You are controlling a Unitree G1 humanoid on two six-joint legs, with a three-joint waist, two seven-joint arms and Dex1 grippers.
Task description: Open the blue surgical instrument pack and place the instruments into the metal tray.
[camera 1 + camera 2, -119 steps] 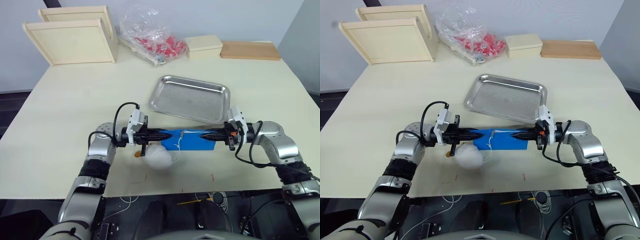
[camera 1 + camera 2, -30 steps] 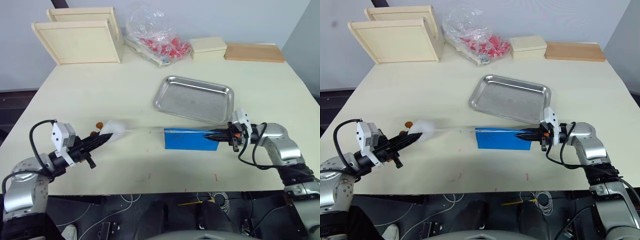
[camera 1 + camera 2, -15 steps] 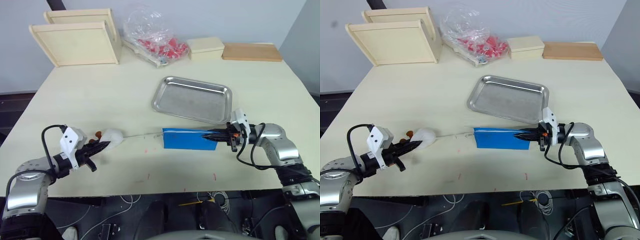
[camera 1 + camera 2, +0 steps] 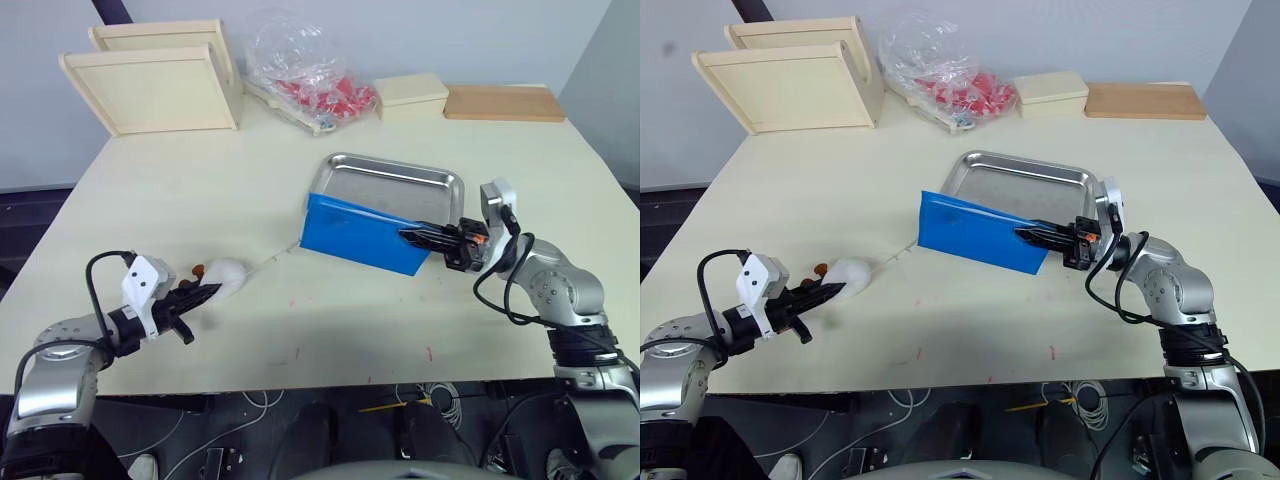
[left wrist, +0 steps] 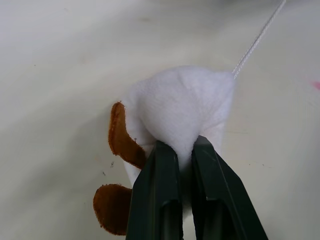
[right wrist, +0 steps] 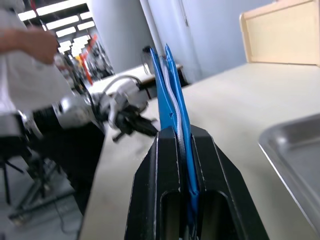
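The blue surgical instrument pack [image 4: 362,233] hangs closed and tilted just above the table, hiding the near rim of the metal tray [image 4: 398,190]. My right gripper [image 4: 412,237] is shut on the pack's right edge, which in the right wrist view [image 6: 170,90] stands on edge between the fingers. A thin white cord [image 4: 270,260] runs from the pack to a white fluffy ball with brown tabs [image 4: 226,274] on the table at the left. My left gripper [image 4: 207,292] is shut on that ball [image 5: 180,102]. The instruments are hidden.
Two pale wooden trays [image 4: 150,85] lean at the back left. Beside them lie a clear bag of red items [image 4: 312,72], a cream box [image 4: 412,95] and a wooden board [image 4: 503,102]. A person [image 6: 20,75] stands beyond the table's left side.
My right gripper has lifted the pack off the table and tilted it up in front of the tray. The left gripper has stayed put with the white ball, after earlier pulling it leftward.
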